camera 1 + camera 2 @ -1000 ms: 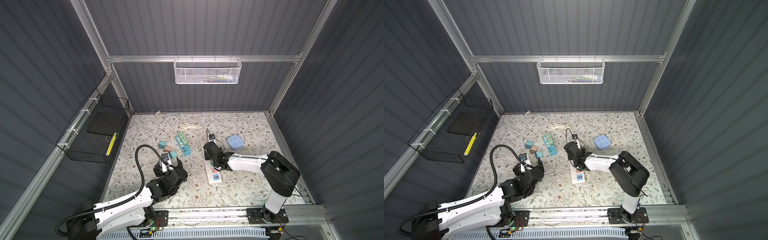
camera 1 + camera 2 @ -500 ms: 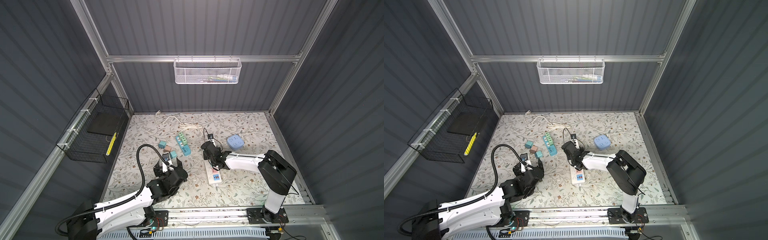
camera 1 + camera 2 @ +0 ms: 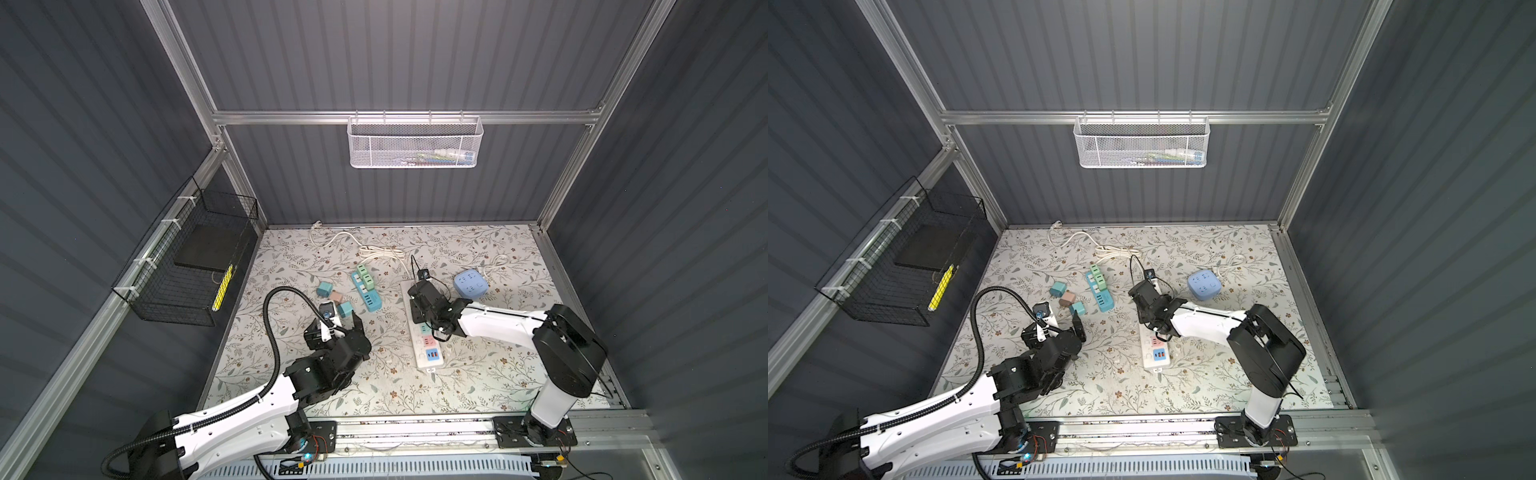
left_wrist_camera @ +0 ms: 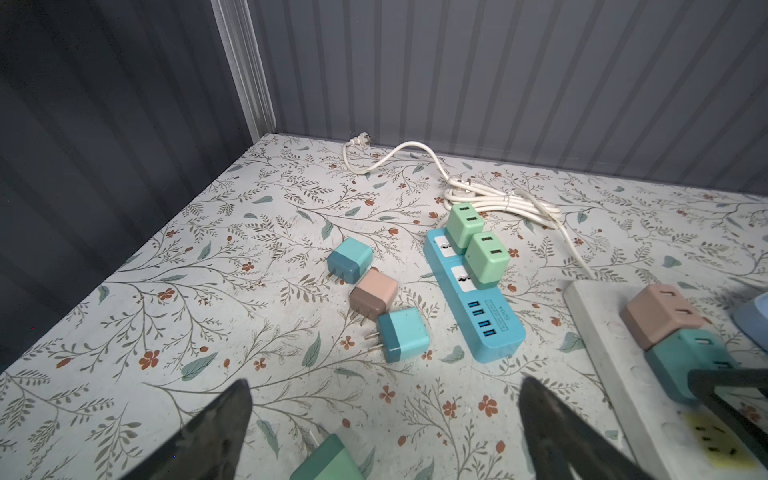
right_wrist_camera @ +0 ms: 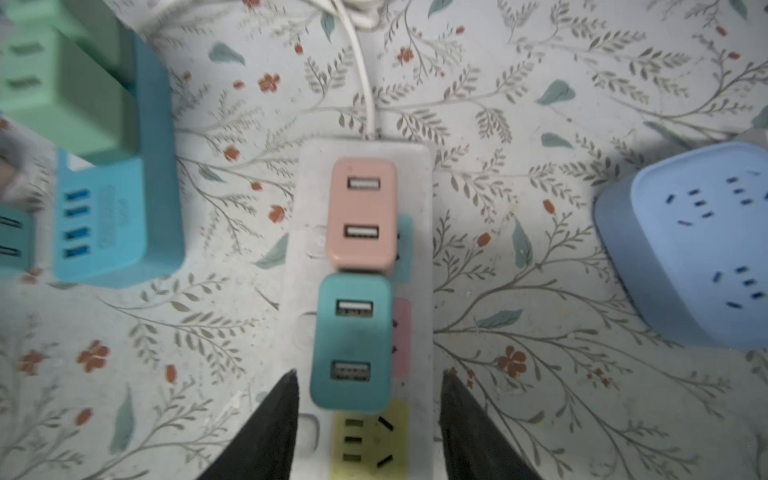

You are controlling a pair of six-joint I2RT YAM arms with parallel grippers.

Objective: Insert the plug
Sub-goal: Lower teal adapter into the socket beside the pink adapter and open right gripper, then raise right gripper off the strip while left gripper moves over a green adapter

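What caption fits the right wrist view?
Right gripper open astride teal plug seated beside pink plug on white power strip.

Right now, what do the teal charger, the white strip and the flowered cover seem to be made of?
Teal charger: moulded plastic, matte; rounded corners, even colour.
White strip: hard plastic, dull and greyed with scuffs.
Cover: printed sheet, perhaps vinyl or paper; it lies flat, with no weave showing.

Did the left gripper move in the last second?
Yes, slightly. In a top view the left gripper still hovers right beside the same teal plug, but has shifted a little to the left.
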